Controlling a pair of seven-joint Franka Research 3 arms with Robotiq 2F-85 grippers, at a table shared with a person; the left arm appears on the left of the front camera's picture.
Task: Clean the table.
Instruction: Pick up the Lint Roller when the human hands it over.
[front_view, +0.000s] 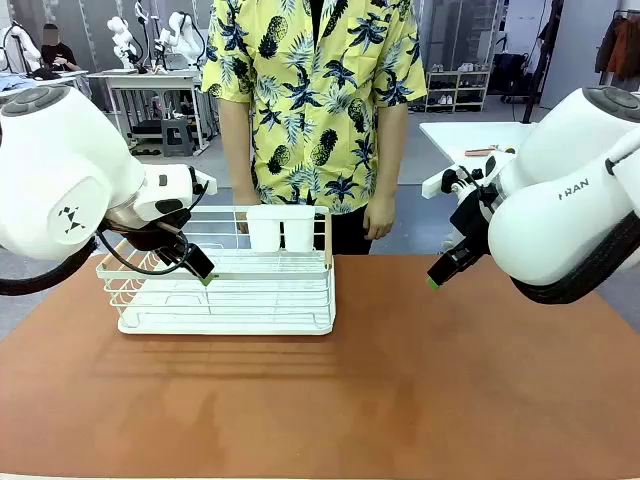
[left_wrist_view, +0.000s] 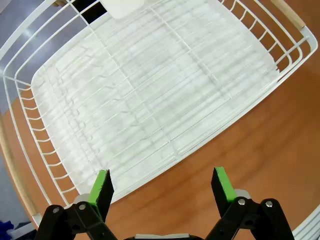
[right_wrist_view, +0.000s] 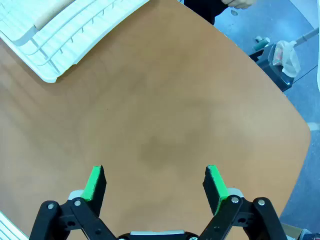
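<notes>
Table: one, reddish-brown table (front_view: 400, 380), running the full width of the front view under both arms; its near edge is cut off at the bottom of that view.
Arms: two, left arm (front_view: 60, 170) coming in from its side and right arm (front_view: 560, 220) from the other.
Left gripper: the left gripper (left_wrist_view: 162, 182) has its green pads well apart with nothing between them, hanging over the rack's near rim where wire meets tabletop.
Right gripper: the right gripper (right_wrist_view: 156, 180) is also spread wide and holding nothing, above bare table and well apart from the rack.
Rack: one white wire rack (front_view: 230, 290), standing on the table's left half; its left end shows below the left arm.
Holder: one white holder (front_view: 282, 228), two pockets, hung on the rack's far rail.
Person: one person (front_view: 315, 100) at the far side, cut off at the top of the frame; one hand (front_view: 378, 218) hangs clear, the other is partly behind the rack.
Hard to make out: a faint darker patch (right_wrist_view: 160, 150) on the tabletop, possibly a damp mark or just shadow.
</notes>
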